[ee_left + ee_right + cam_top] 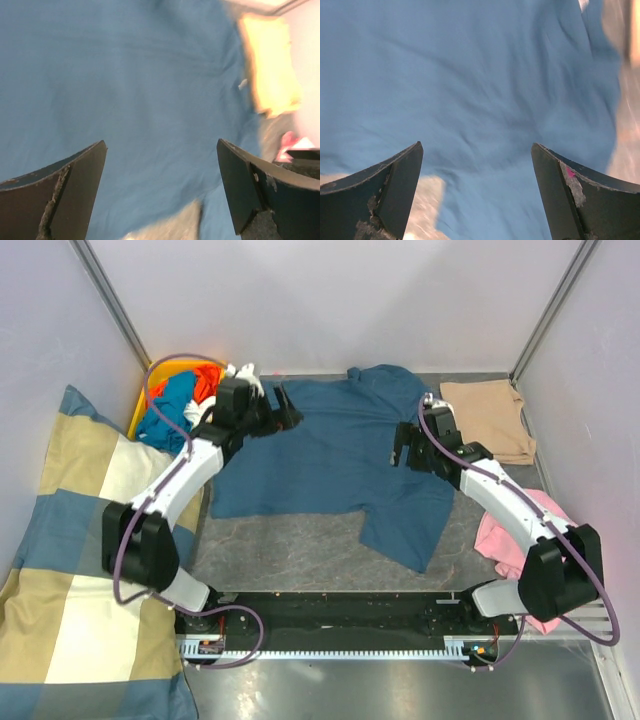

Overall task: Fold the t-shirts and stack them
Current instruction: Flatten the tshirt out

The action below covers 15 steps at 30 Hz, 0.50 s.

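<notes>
Cushion point(70, 540): checked in blue, cream and tan, lying along the near left side beside the left arm.
Pink cloth point(505, 530): crumpled at the near right edge, partly hidden under the right arm.
Bench point(290, 550): grey, with a bare strip between the arm bases and the big shirt.
Teal t-shirt point(330, 455): spread open mid-bench, mostly flat with soft wrinkles. One corner trails toward the near right, and the far edge is bunched.
Right claw point(476, 144): released, fingers wide apart above the teal cloth on the shirt's right part, nothing between them.
Left claw point(161, 142): released too, fingers spread wide over the shirt's far left edge, holding nothing.
Tan t-shirt point(488, 420): folded into a neat rectangle in the far right corner, just beside the teal shirt.
Yellow bin point(135, 418): in the far left corner. It holds a jumble of orange cloth point(207, 380), blue cloth point(165, 420) and white cloth point(243, 372), heaped above the rim.
</notes>
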### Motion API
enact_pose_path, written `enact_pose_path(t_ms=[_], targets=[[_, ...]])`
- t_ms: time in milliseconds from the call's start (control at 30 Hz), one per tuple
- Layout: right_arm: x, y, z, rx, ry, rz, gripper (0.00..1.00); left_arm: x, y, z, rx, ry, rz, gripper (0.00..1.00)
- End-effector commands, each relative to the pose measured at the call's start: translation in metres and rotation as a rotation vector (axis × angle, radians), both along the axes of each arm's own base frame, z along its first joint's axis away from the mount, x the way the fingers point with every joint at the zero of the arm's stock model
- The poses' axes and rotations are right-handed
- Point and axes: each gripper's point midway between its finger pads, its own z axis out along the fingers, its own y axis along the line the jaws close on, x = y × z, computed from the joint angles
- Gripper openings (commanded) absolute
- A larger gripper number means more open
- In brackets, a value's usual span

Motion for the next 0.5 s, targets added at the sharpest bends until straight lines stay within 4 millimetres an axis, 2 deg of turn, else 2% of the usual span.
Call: enact_pose_path(t_ms=[0,33,67,100,133,167,200,233,267,300,367,400,467], targets=[[-0.046,-0.026,-0.029,-0.018,0.094,-0.146,0.98,-0.061,0.065,-0.074,0.203,0.151,0.196,1.00],[-0.054,-0.027,-0.032,-0.013,0.107,-0.162,0.98,-0.091,0.076,-0.089,0.196,0.188,0.233,1.00],[-0.061,-0.029,-0.030,-0.003,0.101,-0.183,0.98,-0.105,0.087,-0.096,0.204,0.196,0.282,1.00],[-0.077,-0.030,-0.043,-0.015,0.144,-0.192,0.98,-0.118,0.094,-0.102,0.201,0.207,0.315,1.00],[-0.085,-0.035,-0.047,-0.014,0.148,-0.245,0.98,-0.143,0.105,-0.124,0.199,0.260,0.360,1.00],[-0.094,-0.036,-0.044,0.001,0.140,-0.265,0.98,-0.157,0.115,-0.115,0.186,0.225,0.405,1.00],[-0.111,-0.034,-0.057,-0.018,0.176,-0.255,0.98,-0.168,0.121,-0.117,0.179,0.225,0.432,0.99],[-0.118,-0.036,-0.060,-0.007,0.178,-0.297,0.98,-0.183,0.128,-0.130,0.177,0.254,0.466,0.98],[-0.126,-0.035,-0.059,0.003,0.170,-0.307,0.98,-0.193,0.138,-0.124,0.182,0.231,0.505,0.98],[-0.142,-0.035,-0.072,-0.026,0.202,-0.295,0.98,-0.200,0.143,-0.127,0.191,0.237,0.524,0.97],[-0.152,-0.039,-0.075,-0.019,0.185,-0.349,0.98,-0.210,0.155,-0.133,0.218,0.250,0.574,0.95],[-0.164,-0.040,-0.085,-0.039,0.206,-0.347,0.98,-0.212,0.158,-0.133,0.222,0.251,0.589,0.95],[-0.171,-0.041,-0.088,-0.017,0.187,-0.389,0.98,-0.211,0.161,-0.132,0.228,0.254,0.607,0.95]])
